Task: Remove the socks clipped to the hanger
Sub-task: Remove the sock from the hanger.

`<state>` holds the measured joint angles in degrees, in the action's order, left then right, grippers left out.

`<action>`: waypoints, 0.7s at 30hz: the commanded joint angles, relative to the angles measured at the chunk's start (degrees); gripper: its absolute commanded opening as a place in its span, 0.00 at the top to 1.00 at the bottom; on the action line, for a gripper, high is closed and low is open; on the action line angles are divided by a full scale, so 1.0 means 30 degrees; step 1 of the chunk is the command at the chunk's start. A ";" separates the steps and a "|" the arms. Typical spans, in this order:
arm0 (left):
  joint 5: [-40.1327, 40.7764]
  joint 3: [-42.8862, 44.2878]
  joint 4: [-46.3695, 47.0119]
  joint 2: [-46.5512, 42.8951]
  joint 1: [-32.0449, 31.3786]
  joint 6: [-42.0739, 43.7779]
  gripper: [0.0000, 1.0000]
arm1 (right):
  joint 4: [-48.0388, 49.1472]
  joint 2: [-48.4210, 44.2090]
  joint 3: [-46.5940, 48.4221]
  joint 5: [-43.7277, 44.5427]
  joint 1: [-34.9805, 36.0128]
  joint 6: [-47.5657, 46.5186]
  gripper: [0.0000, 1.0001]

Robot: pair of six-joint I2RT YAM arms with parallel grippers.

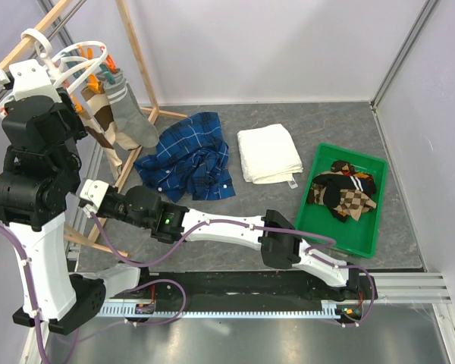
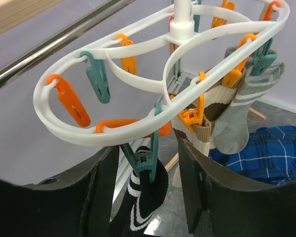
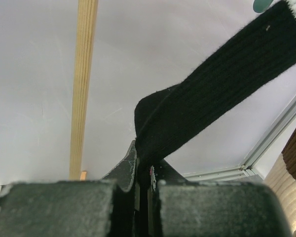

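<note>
Right claw [image 3: 142, 177] is clamped shut on the black sock [image 3: 222, 74], clipped to the hanger [image 2: 79, 134] at far left, while left claw [image 2: 147, 150] gapes empty by its teal clip [image 2: 144, 163]; tugging against that clip could unhook the hanger or lose the sock.

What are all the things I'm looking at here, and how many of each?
hanger: one, white with orange and teal clips, far left by the rack
black sock: one, white stripes, clipped to the hanger
grey sock: one, clipped to the hanger
cream-brown sock: at least one, clipped beside the grey sock
loose socks: several, brown-tan checkered and black, in the tray; count unclear
tray: one, green, table's right side
shirt: one, blue plaid, crumpled, mid-table
towel: one, white, folded, between shirt and tray
rack poles: wooden, far left
left gripper: open, jaws either side of the black sock's clip
right gripper: shut on the black sock
</note>
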<state>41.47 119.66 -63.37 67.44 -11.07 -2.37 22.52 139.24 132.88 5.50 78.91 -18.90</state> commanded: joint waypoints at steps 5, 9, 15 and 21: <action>-0.0929 0.1333 0.0209 -0.0536 -0.0060 -0.0028 0.38 | 0.0344 -0.0388 0.0034 -0.0016 0.0238 -0.0147 1.00; -0.1286 0.2184 0.0003 -0.0888 -0.0060 -0.0381 0.37 | 0.0431 -0.0593 -0.0230 0.0013 0.0238 -0.0176 1.00; -0.0995 0.1777 0.0031 -0.1152 -0.0060 -0.0675 0.37 | 0.0431 -0.0651 -0.0318 -0.0016 0.0296 -0.0059 1.00; -0.0786 0.0370 0.0176 -0.0977 -0.0060 -0.0821 0.37 | 0.0461 -0.1031 -0.0728 -0.0045 0.0297 -0.0234 1.00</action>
<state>39.13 123.17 -64.03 62.81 -11.07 -3.20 22.70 139.24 131.70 5.52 78.94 -18.90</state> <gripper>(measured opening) 0.630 0.033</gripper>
